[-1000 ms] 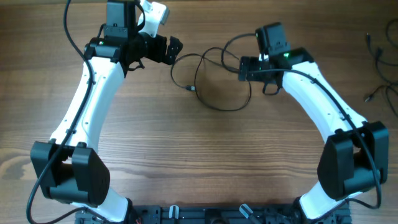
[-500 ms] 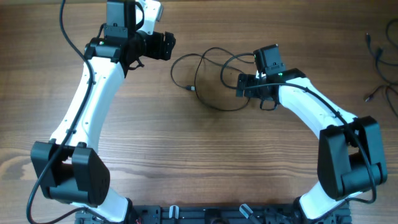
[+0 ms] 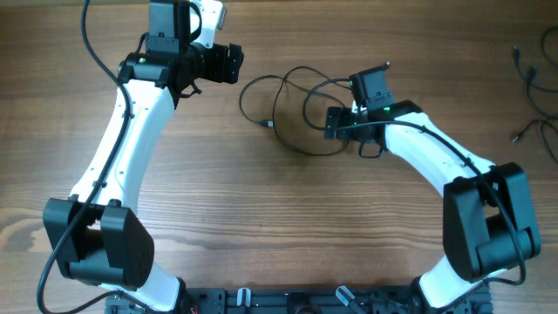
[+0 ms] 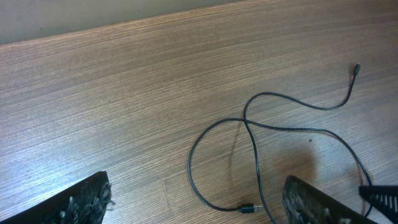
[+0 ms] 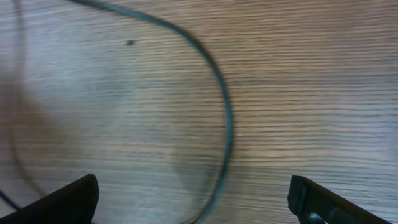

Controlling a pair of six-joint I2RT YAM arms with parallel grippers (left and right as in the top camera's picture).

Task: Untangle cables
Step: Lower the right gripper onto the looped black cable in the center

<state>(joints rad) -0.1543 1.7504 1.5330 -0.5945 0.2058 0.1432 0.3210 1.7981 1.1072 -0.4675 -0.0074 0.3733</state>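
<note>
Cables (image 3: 268,124) loop at upper centre of the overhead view, partly hidden beneath the right gripper (image 3: 336,122). Its jaws are spread wide and empty above a blurred strand (image 5: 229,124). The left gripper (image 3: 231,63), upper left, is likewise spread and holds nothing.

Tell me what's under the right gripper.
A curved strand of thin black cable lies on the wooden table between the open fingers of the right gripper. Overhead, the gripper covers that stretch.

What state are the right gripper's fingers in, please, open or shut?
Open: in the right wrist view its fingers sit wide apart at the lower corners, with a cable strand lying ungripped on the table between them.
</note>
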